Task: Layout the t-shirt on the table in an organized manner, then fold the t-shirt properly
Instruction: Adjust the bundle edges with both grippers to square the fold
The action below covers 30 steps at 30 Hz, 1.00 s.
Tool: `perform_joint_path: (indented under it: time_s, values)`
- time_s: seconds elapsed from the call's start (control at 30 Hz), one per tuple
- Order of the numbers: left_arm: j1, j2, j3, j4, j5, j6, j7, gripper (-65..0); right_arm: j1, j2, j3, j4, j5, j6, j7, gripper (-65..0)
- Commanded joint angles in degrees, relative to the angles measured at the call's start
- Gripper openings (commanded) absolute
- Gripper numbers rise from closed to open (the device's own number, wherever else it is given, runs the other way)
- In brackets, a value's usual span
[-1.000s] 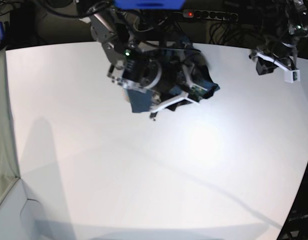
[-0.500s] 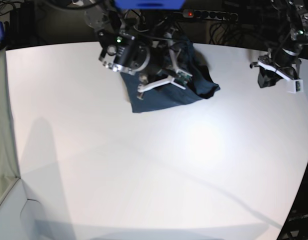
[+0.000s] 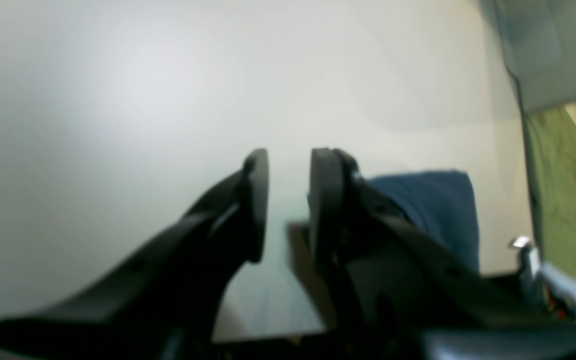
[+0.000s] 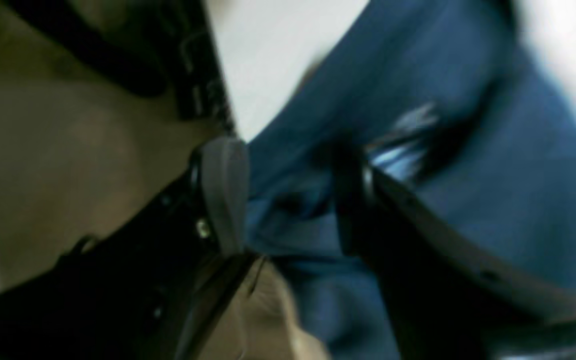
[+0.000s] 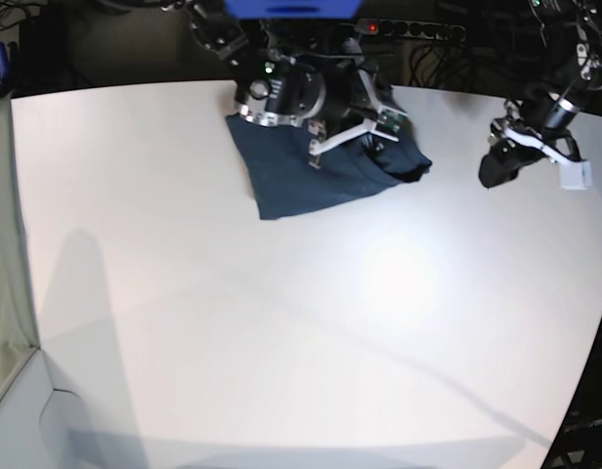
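Observation:
The dark navy t-shirt point(image 5: 301, 176) lies bunched and partly folded on the far part of the white table point(image 5: 281, 322). My right gripper point(image 5: 348, 132) hovers over the shirt's far edge. In the right wrist view the right gripper point(image 4: 288, 170) has its jaws apart, and the blurred blue t-shirt point(image 4: 468, 150) shows through the gap, not pinched. My left gripper point(image 5: 494, 168) hangs above bare table to the right of the shirt. In the left wrist view the left gripper point(image 3: 288, 160) is narrowly open with nothing in it, and a corner of the t-shirt point(image 3: 433, 210) shows behind it.
A power strip point(image 5: 408, 29) and cables run behind the table's far edge. The curved table edge drops off at the right point(image 5: 599, 322). A green surface point(image 3: 558, 175) lies beyond the table's edge in the left wrist view.
My right arm has pulled back toward the far edge, uncovering the t-shirt. My left gripper has risen a little and shifted slightly left.

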Motion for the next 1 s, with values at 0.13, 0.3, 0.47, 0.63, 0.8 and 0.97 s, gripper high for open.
perform_joint_path:
  time_s: [0.13, 0.3, 0.47, 0.63, 0.8, 0.97]
  values:
    - [-0.39, -0.79, -0.55, 5.41, -7.02, -0.4, 0.65, -50.2, -0.66, 0.35, 3.79, 8.79, 0.82, -0.21, 0.95, -39.8]
    - [0.66, -0.7, -0.11, 6.11, -15.19, -0.4, 1.0, -50.1, -0.57, 1.14, 10.91, 8.87, 0.73, -0.21, 0.95, -39.4]
    - [2.95, -0.52, -0.02, 6.11, -20.2, -0.4, 4.61, -36.5, -0.39, 2.81, 16.45, 8.96, 0.73, -0.21, 0.95, -38.5]
    - [6.47, -0.52, -0.02, 5.76, -19.41, -0.31, 4.87, -11.0, -0.3, 3.6, 20.58, 9.05, 0.73, -0.21, 0.95, -30.3]
    - [6.29, 2.03, 2.71, 5.5, -9.57, -0.31, 4.43, -2.1, -0.22, 3.42, 23.31, 9.14, 0.73, -0.21, 1.3, -28.5]
    - [3.74, 6.86, 8.24, 5.32, 0.37, -0.31, 4.96, -2.1, -0.13, 3.6, 23.66, 9.23, 0.73, -0.21, 1.3, -28.5]
